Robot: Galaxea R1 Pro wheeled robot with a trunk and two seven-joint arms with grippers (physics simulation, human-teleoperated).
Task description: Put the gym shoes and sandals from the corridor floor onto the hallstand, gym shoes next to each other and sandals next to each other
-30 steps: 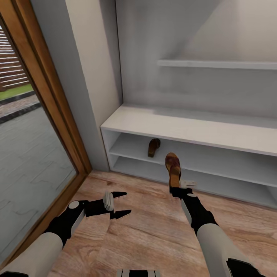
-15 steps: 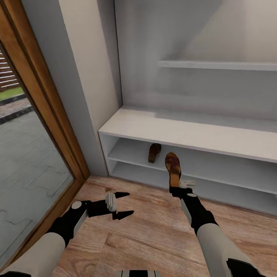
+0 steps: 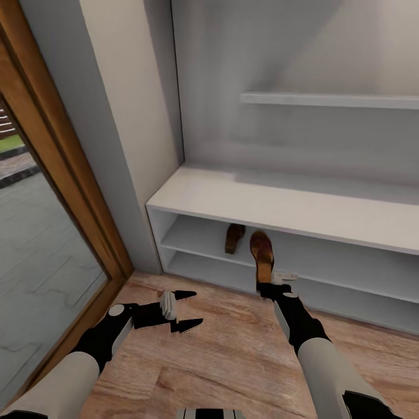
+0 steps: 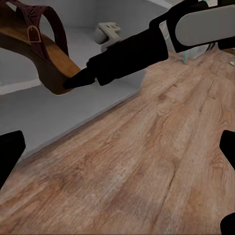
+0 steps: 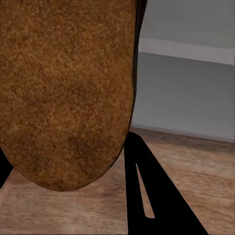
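Two dark brown open-toe sandals show in the head view: one [image 3: 234, 238] lies on the upper open shelf of the pale grey-white hallstand [image 3: 279, 205], and the other sandal [image 3: 262, 255] is clamped at its heel by the right end effector [image 3: 273, 287], toe toward that shelf. The left end effector [image 3: 185, 311] hangs with fingers apart above the light brown wood-plank corridor floor [image 3: 233, 355].

Left wrist view: the held sandal [image 4: 39, 54] is pinched by the right end effector [image 4: 73, 82] just off the hallstand [image 4: 93, 100], above the floor [image 4: 147, 161].

Right wrist view: the sandal's tan insole [image 5: 68, 88] is in front of the shelves [image 5: 186, 83].
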